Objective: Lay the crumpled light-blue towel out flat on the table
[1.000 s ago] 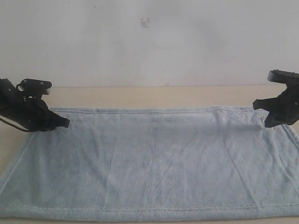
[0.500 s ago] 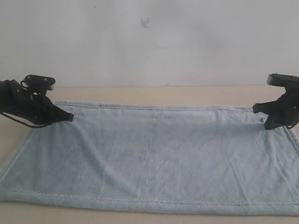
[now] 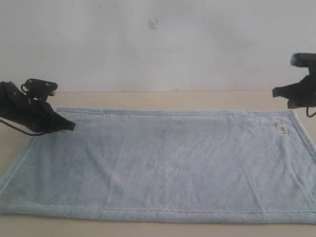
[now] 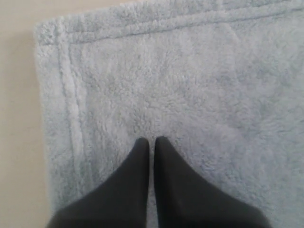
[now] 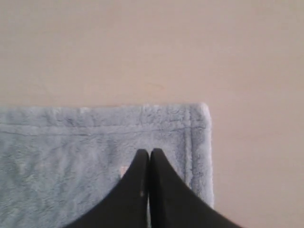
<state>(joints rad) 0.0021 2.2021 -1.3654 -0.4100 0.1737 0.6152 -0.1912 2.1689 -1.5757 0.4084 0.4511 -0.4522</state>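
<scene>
The light-blue towel (image 3: 163,163) lies spread out flat on the beige table (image 3: 163,99), with its hem showing all round and a small white tag (image 3: 282,127) near its far right corner. My left gripper (image 3: 73,126) is shut, its tips low over the towel (image 4: 190,85) a little in from the far left corner, and no fold shows between them. My right gripper (image 3: 275,92) is shut and empty, raised above the far right corner of the towel (image 5: 71,152); the tag (image 5: 122,171) peeks out beside its fingers.
A grey-white wall (image 3: 158,44) rises behind the table. Bare table shows beyond the towel's far edge (image 5: 152,47) and along its left side (image 4: 16,118). The towel's near hem runs close to the bottom of the exterior view.
The towel has been drawn further back and lies smoother. My right gripper has lifted up off the far right corner, uncovering the tag. The left gripper has barely shifted.
</scene>
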